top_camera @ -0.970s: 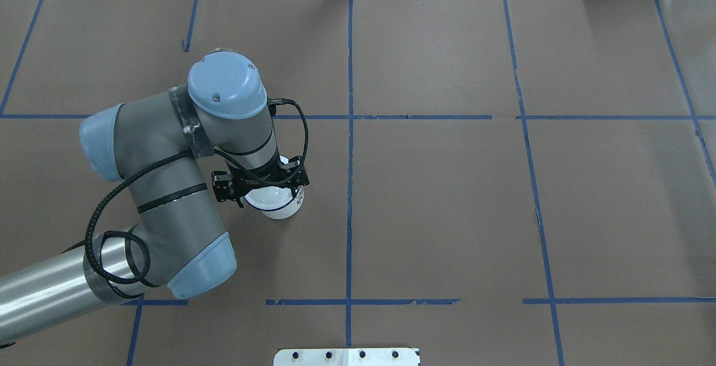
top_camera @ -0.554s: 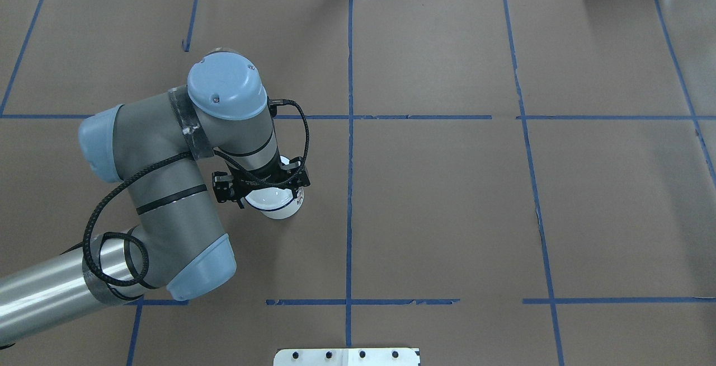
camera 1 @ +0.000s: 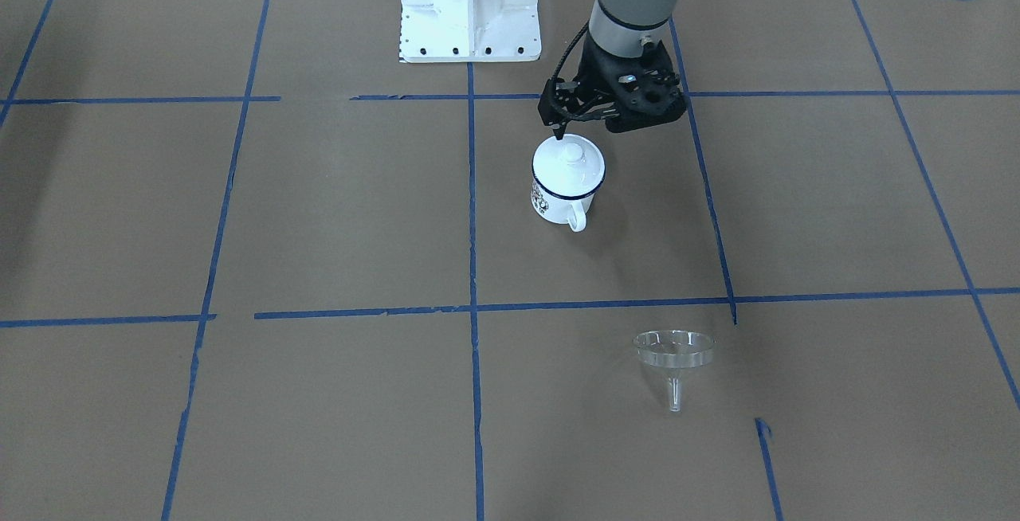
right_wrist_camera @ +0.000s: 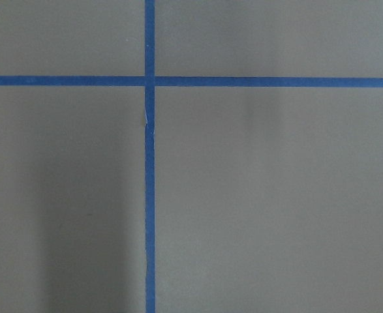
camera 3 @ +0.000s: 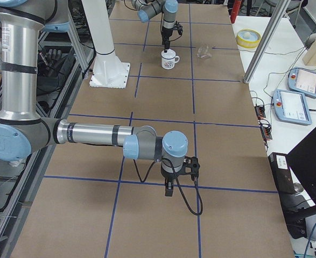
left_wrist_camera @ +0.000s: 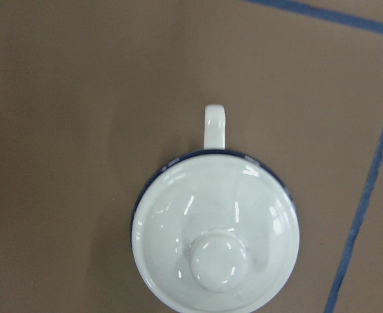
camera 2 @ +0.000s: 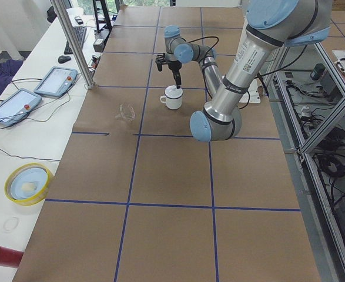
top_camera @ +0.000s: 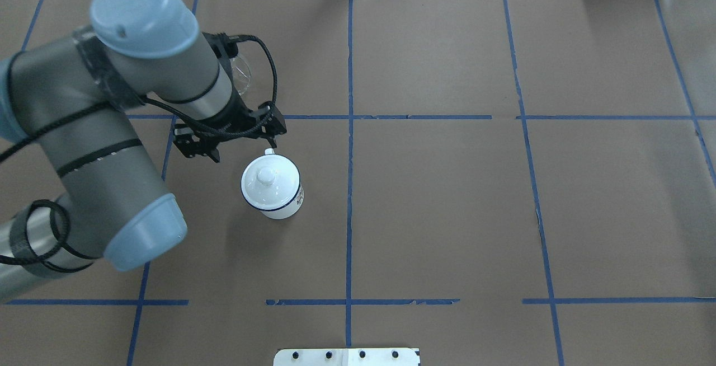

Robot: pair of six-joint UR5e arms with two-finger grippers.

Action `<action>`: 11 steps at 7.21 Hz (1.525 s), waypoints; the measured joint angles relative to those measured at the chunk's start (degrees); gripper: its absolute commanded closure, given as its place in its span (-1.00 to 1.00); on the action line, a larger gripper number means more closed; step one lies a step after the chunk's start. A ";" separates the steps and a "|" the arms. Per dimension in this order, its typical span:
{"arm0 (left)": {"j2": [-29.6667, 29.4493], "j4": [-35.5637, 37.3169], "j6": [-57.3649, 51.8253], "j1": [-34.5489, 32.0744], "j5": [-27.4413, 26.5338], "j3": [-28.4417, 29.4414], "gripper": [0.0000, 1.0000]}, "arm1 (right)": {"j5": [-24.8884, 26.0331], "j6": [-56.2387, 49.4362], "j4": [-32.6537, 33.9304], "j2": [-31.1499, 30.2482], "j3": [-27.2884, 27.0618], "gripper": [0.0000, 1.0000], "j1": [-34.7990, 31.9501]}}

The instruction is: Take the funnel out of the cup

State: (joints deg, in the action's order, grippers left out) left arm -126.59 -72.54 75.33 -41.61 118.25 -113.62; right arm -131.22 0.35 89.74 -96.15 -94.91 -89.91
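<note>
Spreading fingers of left gripper wide, gripping nothing, hovering above cup without touching. Resting well apart from cup, out on brown paper: funnel, clear. Sitting on cup: white domed lid. Offering open room rightward across table, showing blue tape lines. Showing right gripper only from side camera; finger spread impossible to tell.

The left claw now hangs higher above the cup, and the cup's domed lid shows uncovered from overhead.
</note>
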 measured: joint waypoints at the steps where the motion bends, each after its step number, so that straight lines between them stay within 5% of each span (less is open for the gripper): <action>1: 0.58 -0.12 -3.09 -3.72 0.00 -1.08 -1.00 | 0.00 0.00 0.00 0.00 0.01 -1.00 0.00; 6: 12.93 -6.64 -41.09 -25.29 1.52 0.98 -1.00 | 0.00 0.00 0.00 0.00 0.01 -1.00 0.00; 8: 20.68 -15.43 -57.48 -35.82 7.94 7.65 -1.00 | 0.00 0.00 0.00 0.00 0.01 -1.00 0.00; 11: 32.41 -18.94 -71.98 -46.05 13.56 11.46 -1.00 | 0.00 0.00 0.00 0.00 0.03 -1.00 0.00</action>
State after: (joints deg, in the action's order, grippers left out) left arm -94.18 -91.48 3.36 -87.66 131.81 -102.16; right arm -131.22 0.35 89.74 -96.15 -94.88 -89.91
